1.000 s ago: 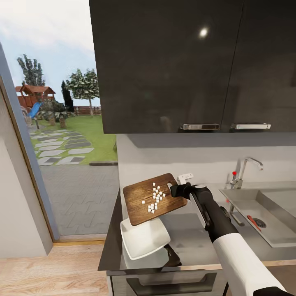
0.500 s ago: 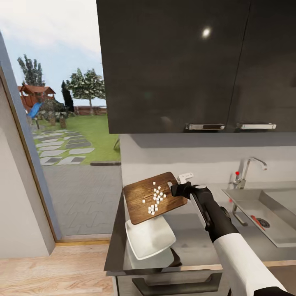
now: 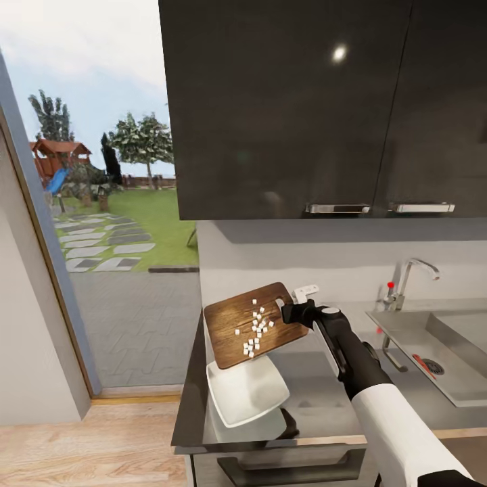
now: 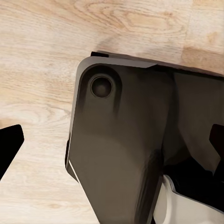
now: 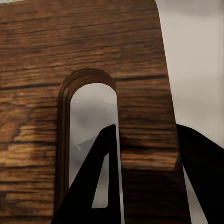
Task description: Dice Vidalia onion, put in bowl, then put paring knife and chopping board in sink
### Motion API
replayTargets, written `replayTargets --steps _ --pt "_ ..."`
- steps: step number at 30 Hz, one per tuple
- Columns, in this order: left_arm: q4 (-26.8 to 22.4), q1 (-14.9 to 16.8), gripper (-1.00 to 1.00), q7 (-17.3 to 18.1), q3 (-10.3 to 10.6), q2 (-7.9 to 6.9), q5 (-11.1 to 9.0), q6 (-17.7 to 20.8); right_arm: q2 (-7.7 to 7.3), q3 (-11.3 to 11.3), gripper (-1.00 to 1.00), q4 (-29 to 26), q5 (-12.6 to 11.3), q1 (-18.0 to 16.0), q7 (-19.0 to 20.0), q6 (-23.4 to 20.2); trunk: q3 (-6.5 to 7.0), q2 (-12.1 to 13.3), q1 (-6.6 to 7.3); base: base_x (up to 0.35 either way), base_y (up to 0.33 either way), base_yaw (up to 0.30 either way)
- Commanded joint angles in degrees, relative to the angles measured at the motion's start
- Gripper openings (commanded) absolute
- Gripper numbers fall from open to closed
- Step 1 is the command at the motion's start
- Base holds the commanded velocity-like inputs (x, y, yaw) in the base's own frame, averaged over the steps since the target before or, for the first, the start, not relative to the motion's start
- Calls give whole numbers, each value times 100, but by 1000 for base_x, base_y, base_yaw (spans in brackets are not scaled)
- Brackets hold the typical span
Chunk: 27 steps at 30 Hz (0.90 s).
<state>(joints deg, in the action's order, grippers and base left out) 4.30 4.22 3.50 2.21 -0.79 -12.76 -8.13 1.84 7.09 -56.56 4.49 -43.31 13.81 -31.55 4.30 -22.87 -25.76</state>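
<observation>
Staying clamped, the right claw [image 3: 292,312] keeps the chopping board [image 3: 253,325] over the bowl [image 3: 247,391].

Dark glossy wall cabinets [image 3: 325,108] with two metal handles [image 3: 337,208], light spot reflected. Pale grey wall [image 3: 338,260] below. Light wood floor [image 3: 81,446]. Big opening at left shows paved patio [image 3: 135,325], lawn [image 3: 152,216], trees, playhouse [image 3: 51,157], cloudy sky.

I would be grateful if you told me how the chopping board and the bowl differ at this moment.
The chopping board is dark brown wood; the bowl is white. The board is held tilted in the air by the right gripper; the bowl rests on the countertop. The board carries the diced onion; the bowl looks empty. Both look similar in width.
</observation>
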Motion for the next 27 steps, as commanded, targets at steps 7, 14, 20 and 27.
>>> replayTargets --steps 7,14,20,27 --pt "27 8 100 38 25 0 -58 -40 -7 -6 -100 40 43 -2 46 106 -3 -5 -2 0 0 0" --pt "27 8 100 36 25 0 -59 -40 -8 -6 -100 224 113 -2 52 373 -3 -5 -2 0 0 0" --pt "27 8 100 39 25 0 -59 -40 14 -6 -100 324 593 -2 62 642 -3 -5 -2 0 0 0" --pt "27 8 100 37 25 0 -58 -40 18 -6 -100 397 655 -2 89 768 -3 -5 -2 0 0 0"
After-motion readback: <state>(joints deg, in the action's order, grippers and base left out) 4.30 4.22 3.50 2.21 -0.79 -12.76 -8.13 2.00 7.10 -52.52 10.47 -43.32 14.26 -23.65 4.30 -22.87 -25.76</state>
